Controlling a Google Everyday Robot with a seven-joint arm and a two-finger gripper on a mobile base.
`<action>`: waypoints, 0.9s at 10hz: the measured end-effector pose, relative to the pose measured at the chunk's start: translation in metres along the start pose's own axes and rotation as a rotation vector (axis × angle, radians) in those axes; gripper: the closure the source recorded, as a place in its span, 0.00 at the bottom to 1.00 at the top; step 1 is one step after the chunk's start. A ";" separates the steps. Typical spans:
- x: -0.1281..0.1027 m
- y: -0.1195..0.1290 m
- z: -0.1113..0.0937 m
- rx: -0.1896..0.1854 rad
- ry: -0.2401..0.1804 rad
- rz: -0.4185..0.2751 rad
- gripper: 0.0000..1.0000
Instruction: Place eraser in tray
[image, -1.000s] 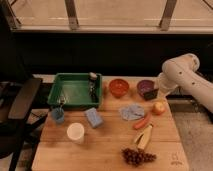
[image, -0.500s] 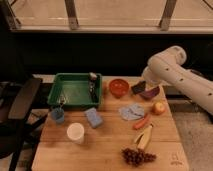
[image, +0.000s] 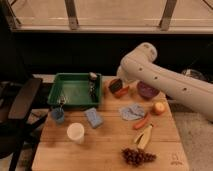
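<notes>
The green tray (image: 75, 90) stands at the table's back left. My white arm reaches in from the right, and its end hangs just right of the tray, over the orange bowl (image: 123, 92). The gripper (image: 118, 86) is under the arm's end and mostly hidden by it. It carries a small dark flat block, the eraser (image: 116, 85), tilted and held in the air above the orange bowl. The eraser is a short way right of the tray's right wall.
A small upright object (image: 92, 80) stands at the tray's right edge. On the table are a purple bowl (image: 147, 90), apple (image: 159, 107), grey cloth (image: 131, 111), carrot (image: 141, 122), banana (image: 145, 136), grapes (image: 137, 156), light blue sponge (image: 93, 117), white cup (image: 76, 132) and blue cup (image: 57, 116). A black chair (image: 20, 105) is at the left.
The arm has swung left from near the purple bowl and apple to over the orange bowl, carrying the dark block toward the tray.
</notes>
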 end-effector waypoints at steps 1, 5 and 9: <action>-0.013 -0.008 0.002 0.005 -0.012 -0.023 1.00; -0.011 -0.007 0.001 0.004 -0.009 -0.020 1.00; -0.009 -0.013 0.003 0.007 0.011 -0.062 1.00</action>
